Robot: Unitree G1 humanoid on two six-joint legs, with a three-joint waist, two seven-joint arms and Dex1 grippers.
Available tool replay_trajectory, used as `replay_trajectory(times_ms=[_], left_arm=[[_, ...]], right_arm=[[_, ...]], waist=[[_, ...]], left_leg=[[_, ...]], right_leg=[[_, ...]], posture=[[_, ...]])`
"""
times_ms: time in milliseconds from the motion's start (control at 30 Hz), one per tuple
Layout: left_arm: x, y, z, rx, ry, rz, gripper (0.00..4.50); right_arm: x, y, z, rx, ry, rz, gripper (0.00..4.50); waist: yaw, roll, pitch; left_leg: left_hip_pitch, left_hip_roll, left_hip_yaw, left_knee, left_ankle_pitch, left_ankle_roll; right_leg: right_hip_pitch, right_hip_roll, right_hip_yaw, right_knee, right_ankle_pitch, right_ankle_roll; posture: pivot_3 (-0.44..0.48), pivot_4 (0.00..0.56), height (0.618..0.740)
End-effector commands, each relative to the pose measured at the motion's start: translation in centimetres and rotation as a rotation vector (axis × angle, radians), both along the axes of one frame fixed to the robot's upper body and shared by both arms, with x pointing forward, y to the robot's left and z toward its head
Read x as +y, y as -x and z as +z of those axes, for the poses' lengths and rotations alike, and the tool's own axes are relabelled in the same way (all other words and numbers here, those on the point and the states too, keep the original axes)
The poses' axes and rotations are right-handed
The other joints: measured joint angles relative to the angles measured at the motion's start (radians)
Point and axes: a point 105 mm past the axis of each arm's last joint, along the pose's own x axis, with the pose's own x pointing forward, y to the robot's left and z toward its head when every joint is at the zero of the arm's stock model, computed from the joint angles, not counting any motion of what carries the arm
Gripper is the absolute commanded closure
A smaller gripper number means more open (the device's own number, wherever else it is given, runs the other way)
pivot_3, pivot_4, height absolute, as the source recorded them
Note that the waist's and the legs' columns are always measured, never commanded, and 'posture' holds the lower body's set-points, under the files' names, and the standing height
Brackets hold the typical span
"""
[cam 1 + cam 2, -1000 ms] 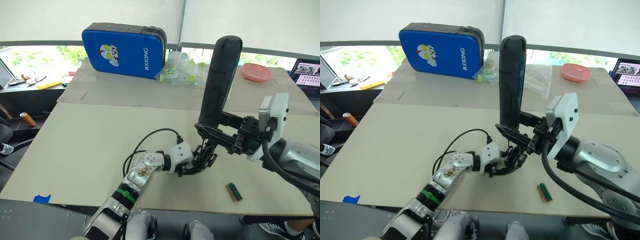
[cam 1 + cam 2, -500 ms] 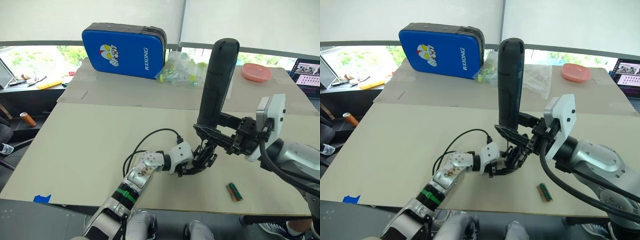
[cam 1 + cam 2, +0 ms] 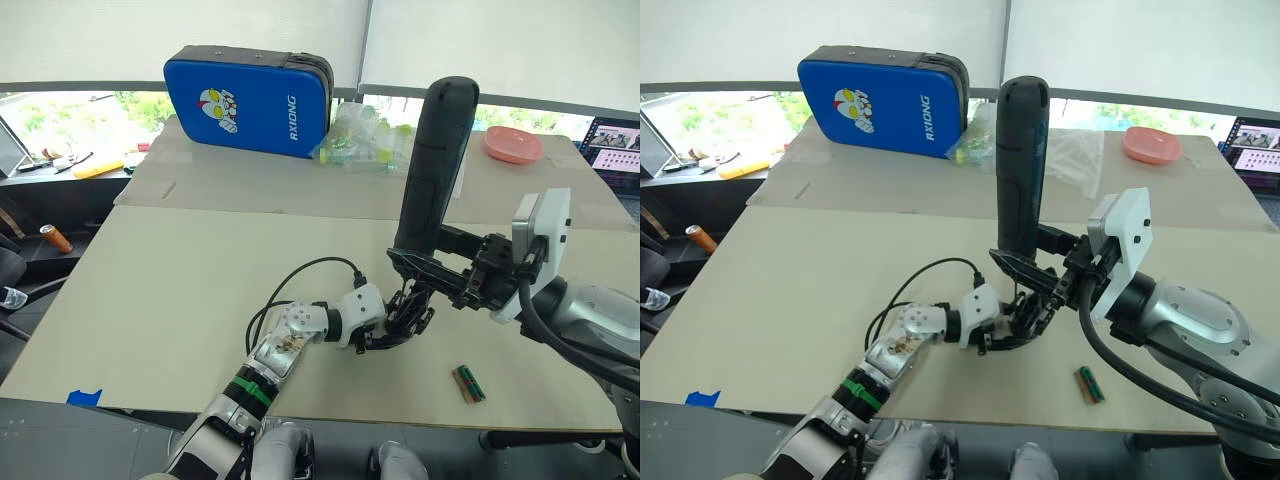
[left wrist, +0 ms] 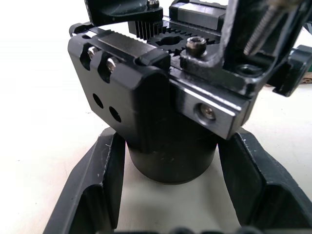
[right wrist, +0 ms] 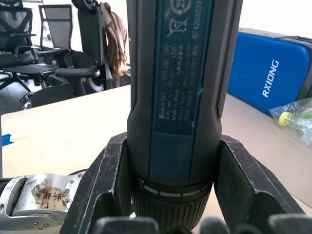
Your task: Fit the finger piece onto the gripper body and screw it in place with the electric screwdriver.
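Note:
My left gripper [image 3: 398,328] rests low on the table, shut on the gripper body [image 3: 410,312]; in the left wrist view its fingers [image 4: 100,185] clasp the round black base [image 4: 170,156]. My right gripper [image 3: 422,262] is shut on the electric screwdriver [image 3: 437,160], which stands nearly upright right above the body. The right wrist view shows that gripper [image 5: 173,165] around the screwdriver's collar [image 5: 170,192]. The thin metal bit [image 4: 263,27] reaches down to the body's top brackets, beside a screw head [image 4: 195,45]. I cannot tell the finger piece apart from the body's black parts.
A blue case [image 3: 248,100] stands at the back of the table, with a bag of bottles [image 3: 365,140] beside it and a pink dish [image 3: 513,145] farther right. A small green-brown item [image 3: 468,383] lies near the front edge. Blue tape [image 3: 85,397] marks the front left corner.
The right gripper and the screwdriver have shifted slightly left and down over the last second. The left gripper and the gripper body stay where they were.

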Motion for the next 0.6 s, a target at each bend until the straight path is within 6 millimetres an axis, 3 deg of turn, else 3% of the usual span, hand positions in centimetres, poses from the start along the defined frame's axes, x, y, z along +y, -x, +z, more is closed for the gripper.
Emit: replay_trajectory(times_ms=[33, 600], left_arm=[[-0.16, 1.53, -2.46, 0.089, -0.067, -0.048, 2.22], [-0.18, 1.51, -2.43, 0.089, -0.066, -0.048, 2.22]], right_arm=[[0.02, 0.40, 1.36, -0.067, -0.016, 0.002, 2.56], [0.02, 0.12, 1.09, -0.044, -0.015, -0.011, 2.56]], waist=[[0.000, 0.000, 0.000], [0.000, 0.000, 0.000]], left_leg=[[0.000, 0.000, 0.000, 0.000, 0.000, 0.000], [0.000, 0.000, 0.000, 0.000, 0.000, 0.000]], right_leg=[[0.000, 0.000, 0.000, 0.000, 0.000, 0.000], [0.000, 0.000, 0.000, 0.000, 0.000, 0.000]], posture=[[0.000, 0.150, 0.740], [0.000, 0.150, 0.740]])
